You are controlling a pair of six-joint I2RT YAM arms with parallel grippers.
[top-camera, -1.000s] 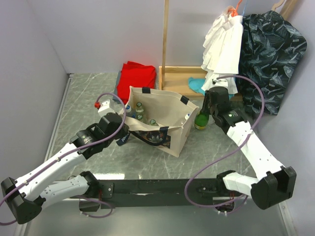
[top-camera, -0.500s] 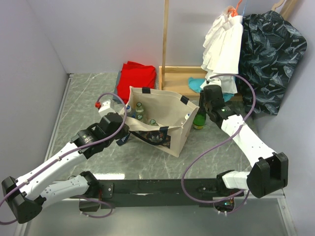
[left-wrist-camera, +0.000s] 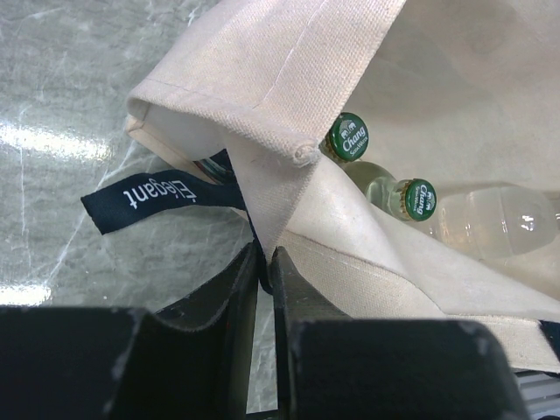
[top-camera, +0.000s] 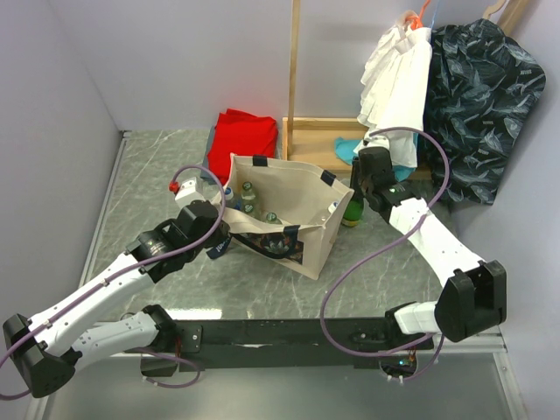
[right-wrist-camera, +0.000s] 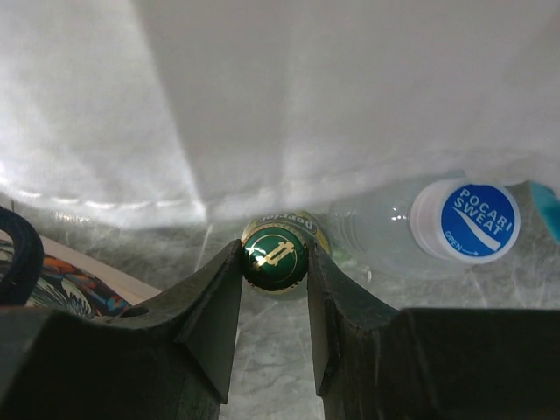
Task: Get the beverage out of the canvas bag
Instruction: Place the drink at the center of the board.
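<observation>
In the top view's centre, the left gripper [left-wrist-camera: 265, 262] pinches the rim of the bag [top-camera: 293, 203], and just right of it the right gripper [right-wrist-camera: 273, 255] clamps the cap of a bottle [top-camera: 353, 213].

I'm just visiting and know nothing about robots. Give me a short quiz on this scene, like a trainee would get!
1. True or false: the right claw is shut on a green-capped bottle outside the canvas bag.
2. What does the left claw pinch? A) the bag's fabric edge B) a cup C) a spoon
3. What word is printed on the green caps inside the bag?
Key: 1 true; 2 A; 3 Chang.
</observation>
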